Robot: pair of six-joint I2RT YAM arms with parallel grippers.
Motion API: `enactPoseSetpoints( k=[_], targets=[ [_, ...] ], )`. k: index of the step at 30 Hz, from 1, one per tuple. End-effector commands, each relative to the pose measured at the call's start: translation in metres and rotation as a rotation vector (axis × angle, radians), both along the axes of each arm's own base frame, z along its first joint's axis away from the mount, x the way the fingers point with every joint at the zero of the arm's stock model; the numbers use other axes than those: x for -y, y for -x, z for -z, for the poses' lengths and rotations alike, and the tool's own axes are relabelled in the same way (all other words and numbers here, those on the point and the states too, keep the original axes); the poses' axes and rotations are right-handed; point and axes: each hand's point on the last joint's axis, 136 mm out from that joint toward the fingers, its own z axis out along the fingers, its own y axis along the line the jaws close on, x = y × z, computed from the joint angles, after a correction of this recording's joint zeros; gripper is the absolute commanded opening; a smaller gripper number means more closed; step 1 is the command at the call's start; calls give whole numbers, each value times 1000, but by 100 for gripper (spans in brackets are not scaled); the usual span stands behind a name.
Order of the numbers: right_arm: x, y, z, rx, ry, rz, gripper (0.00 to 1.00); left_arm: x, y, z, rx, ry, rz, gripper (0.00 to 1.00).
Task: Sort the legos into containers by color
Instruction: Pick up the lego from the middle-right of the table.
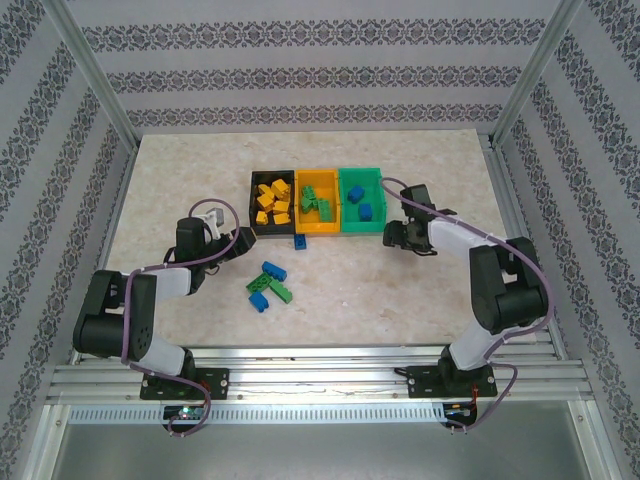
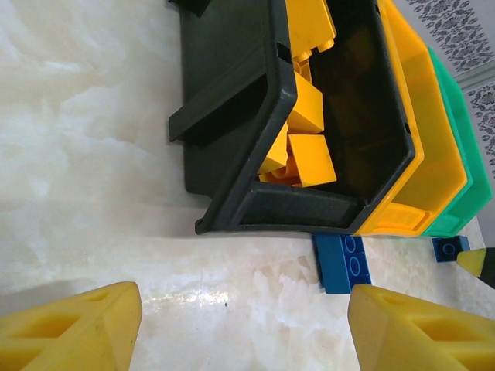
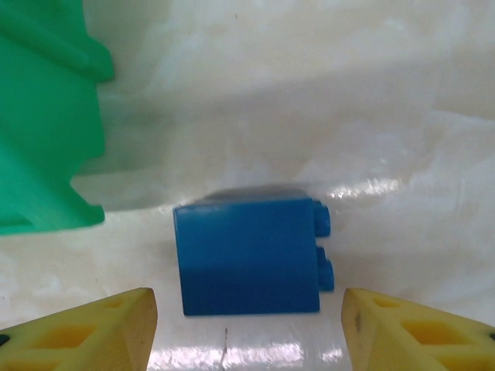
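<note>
Three containers stand in a row: a black bin (image 1: 268,181) with yellow legos (image 1: 273,200), an orange-yellow bin (image 1: 319,230) with green legos (image 1: 318,201), and a green bin (image 1: 361,175) with blue legos (image 1: 361,203). My right gripper (image 1: 396,236) (image 3: 247,328) is open just right of the green bin (image 3: 42,116). A blue lego (image 3: 247,255) lies on its side on the table between its fingertips, untouched. My left gripper (image 1: 241,240) (image 2: 244,328) is open over bare table in front of the black bin (image 2: 224,124). A flat blue lego (image 1: 300,242) (image 2: 344,261) lies at the bins' front edge, ahead of its right finger (image 2: 421,328).
A loose cluster of green and blue legos (image 1: 268,285) lies on the marble table (image 1: 400,300) between the arms, nearer the left one. Metal frame posts and patterned walls bound the table on three sides. Bare table surrounds the bins at the back and sides.
</note>
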Motion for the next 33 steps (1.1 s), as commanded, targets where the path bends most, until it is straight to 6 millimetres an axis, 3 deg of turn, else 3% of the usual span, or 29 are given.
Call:
enactPoseSetpoints(
  k=[1,9,16,20,26,33],
  targets=[
    [2,-15,-5,12,16,7,64,7,-6,-20,69,4,26,71],
    [-1,-27,6,-14,-11,17,56,7,-5,-23,75,3,25,71],
    [-8,-18,16,-23,-19,-6,34,6,-5,-23,76,0,24,71],
    [-11,-9,13,-25,5,-27,33,8,-7,-15,57,5,29,71],
    [-18,-4,-25,62,2,-42,32,8,-8,-14,58,7,27,71],
    [-52,-33,-86,241,-4,-121,34,9,-8,-12,50,16,34,71]
  ],
)
